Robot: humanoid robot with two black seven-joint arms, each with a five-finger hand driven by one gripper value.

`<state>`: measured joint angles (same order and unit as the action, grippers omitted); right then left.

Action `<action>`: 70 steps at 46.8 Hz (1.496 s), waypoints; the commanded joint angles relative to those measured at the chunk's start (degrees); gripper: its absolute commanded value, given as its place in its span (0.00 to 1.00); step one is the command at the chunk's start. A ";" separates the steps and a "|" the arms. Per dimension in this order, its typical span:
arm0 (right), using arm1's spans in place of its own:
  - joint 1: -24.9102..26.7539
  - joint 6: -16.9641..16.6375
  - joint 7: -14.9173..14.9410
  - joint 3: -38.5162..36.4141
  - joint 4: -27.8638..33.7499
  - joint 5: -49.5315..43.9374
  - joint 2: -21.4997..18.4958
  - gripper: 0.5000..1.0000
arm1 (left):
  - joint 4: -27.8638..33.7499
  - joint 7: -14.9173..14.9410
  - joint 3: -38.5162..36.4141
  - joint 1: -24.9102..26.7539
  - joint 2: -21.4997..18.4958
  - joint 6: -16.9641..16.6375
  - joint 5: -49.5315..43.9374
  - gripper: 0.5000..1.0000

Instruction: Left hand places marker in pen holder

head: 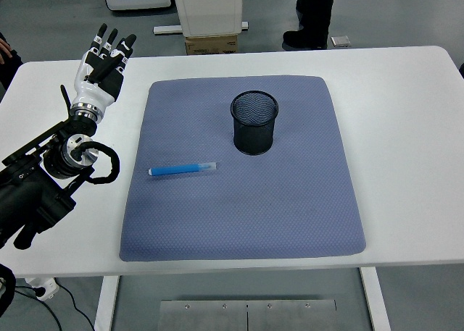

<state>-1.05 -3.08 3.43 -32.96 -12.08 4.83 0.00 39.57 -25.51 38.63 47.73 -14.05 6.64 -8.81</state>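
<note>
A blue marker (183, 169) with a clear cap lies flat on the blue-grey mat (246, 215), left of centre. A black mesh pen holder (254, 122) stands upright on the mat, up and to the right of the marker. My left hand (105, 59) is over the white table at the far left, beyond the mat's edge, fingers straight and spread, holding nothing. It is well apart from the marker. The right arm does not show.
The white table (406, 128) reaches beyond the mat on all sides. A person's legs (313, 12) stand on the floor behind the table, near a white unit (209, 9) and a cardboard box.
</note>
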 commanded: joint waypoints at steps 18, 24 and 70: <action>0.00 0.00 0.00 0.00 0.04 0.00 0.00 1.00 | -0.02 -0.07 -0.57 0.44 0.25 0.92 0.28 1.00; 0.00 0.00 0.00 0.00 0.04 0.00 0.00 1.00 | -0.02 0.28 -3.20 3.16 0.25 0.39 5.02 1.00; 0.00 0.00 0.00 0.00 0.04 0.00 0.00 1.00 | 20.45 0.28 -81.68 43.76 -14.08 0.83 10.48 1.00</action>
<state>-1.05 -3.07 3.41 -32.96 -12.04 4.83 0.00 58.31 -25.22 -38.56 89.51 -28.37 7.38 1.66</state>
